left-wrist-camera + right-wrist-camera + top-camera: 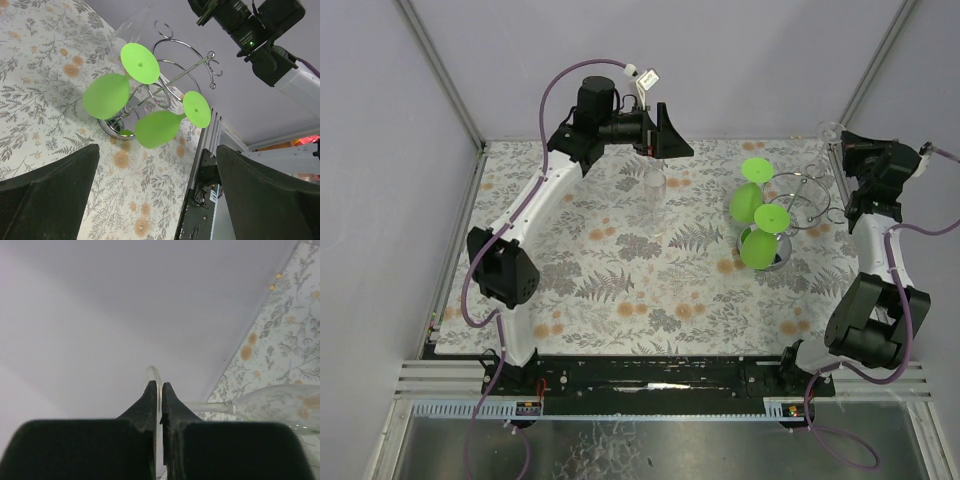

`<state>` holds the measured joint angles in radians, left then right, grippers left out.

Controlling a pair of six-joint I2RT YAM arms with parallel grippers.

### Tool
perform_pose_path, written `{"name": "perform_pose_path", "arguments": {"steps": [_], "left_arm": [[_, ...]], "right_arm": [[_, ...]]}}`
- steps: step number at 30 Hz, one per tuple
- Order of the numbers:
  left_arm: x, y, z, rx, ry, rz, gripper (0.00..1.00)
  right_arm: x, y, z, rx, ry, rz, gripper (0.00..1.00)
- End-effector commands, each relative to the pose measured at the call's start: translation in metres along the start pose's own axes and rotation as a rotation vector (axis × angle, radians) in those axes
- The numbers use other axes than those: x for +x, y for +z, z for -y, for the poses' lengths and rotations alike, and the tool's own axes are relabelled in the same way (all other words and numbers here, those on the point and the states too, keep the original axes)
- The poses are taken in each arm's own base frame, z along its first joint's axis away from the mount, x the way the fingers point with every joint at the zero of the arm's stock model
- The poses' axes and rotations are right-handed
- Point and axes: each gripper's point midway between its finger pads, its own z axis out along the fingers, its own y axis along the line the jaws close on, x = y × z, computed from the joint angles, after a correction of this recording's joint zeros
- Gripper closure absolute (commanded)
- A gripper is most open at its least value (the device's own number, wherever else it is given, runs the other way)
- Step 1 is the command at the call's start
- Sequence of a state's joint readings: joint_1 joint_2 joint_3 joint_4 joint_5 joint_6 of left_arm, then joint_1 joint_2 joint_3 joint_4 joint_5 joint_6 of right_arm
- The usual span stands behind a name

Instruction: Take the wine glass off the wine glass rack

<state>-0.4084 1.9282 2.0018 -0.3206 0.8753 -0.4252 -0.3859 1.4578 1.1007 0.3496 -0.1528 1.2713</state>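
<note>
We find the wine glass (280, 402) hard to make out. It is clear, so overhead only a faint rim shows at the far right corner of the table (620, 290), and the right wrist view cuts off its bowl at the frame edge. The right gripper (159, 386) is clenched on the glass's thin foot, with stem and bowl hanging down above the table. Whether the glass touches the rack (798, 195) we cannot tell. The rack, silver wire, stands near the table's right edge and carries two green glasses (748, 203). The left gripper (157, 155) is released, jaws wide apart and holding nothing. A faint clear vessel (655, 190) stands toward the far edge.
</note>
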Motion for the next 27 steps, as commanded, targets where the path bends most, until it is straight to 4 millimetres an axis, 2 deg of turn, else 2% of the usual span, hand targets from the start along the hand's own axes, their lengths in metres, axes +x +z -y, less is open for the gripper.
{"name": "perform_pose_path", "arguments": {"steps": [1,8,16,17,22,27], "left_arm": [[-0.014,-0.009,0.020,0.032,0.050,0.043,0.00],[-0.017,-0.012,0.026,0.040,0.049,0.051,0.00],[-0.026,-0.021,0.041,0.062,0.047,0.073,0.00],[-0.030,-0.025,0.046,0.074,0.040,0.082,0.00],[-0.044,-0.036,0.067,0.126,0.041,0.122,0.00],[-0.062,-0.054,0.099,0.225,0.035,0.174,0.00]], "right_arm": [[-0.013,-0.010,-0.075,-0.203,-0.007,0.012,1.00],[-0.014,-0.023,-0.121,-0.343,-0.035,-0.017,1.00],[-0.015,-0.055,-0.210,-0.624,-0.207,-0.065,1.00],[-0.011,-0.066,-0.240,-0.703,-0.237,-0.103,1.00],[0.013,-0.084,-0.278,-0.814,-0.276,-0.203,1.00],[0.063,-0.105,-0.302,-0.876,-0.328,-0.312,1.00]]}}
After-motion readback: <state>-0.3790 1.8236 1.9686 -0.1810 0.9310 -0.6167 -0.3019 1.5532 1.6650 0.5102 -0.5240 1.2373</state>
